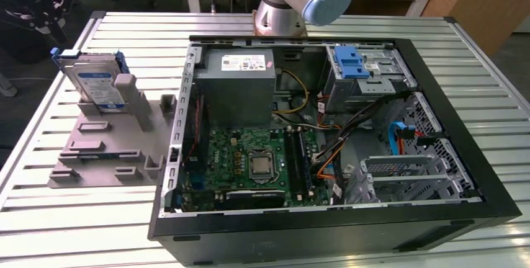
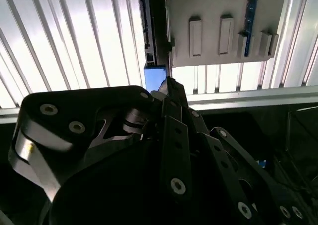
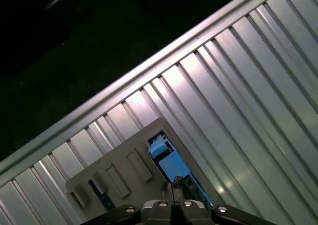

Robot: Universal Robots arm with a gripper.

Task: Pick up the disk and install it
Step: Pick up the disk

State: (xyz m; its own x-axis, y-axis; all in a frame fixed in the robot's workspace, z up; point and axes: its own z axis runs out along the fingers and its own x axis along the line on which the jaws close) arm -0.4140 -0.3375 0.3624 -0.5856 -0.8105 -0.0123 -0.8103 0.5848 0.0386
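Disk [image 1: 98,85], silver-grey with blue plastic frame, stands on edge in slotted grey holder [image 1: 103,150] on ribbed metal table [image 1: 49,218], to the exterior view's left of open black case [image 1: 331,226]. Case holds boxy grey power supply [image 1: 240,82] and green motherboard [image 1: 252,159]. Gripper [image 3: 173,186] fingertips pressed together, gripping nothing, near disk's blue edge in both wrist views.

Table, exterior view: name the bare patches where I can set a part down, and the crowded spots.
The table is bare between the fixture and its near edge, on the exterior view's left, and behind the case either side of the arm base. Crowded: the fixture, where the disk stands, and the case interior.
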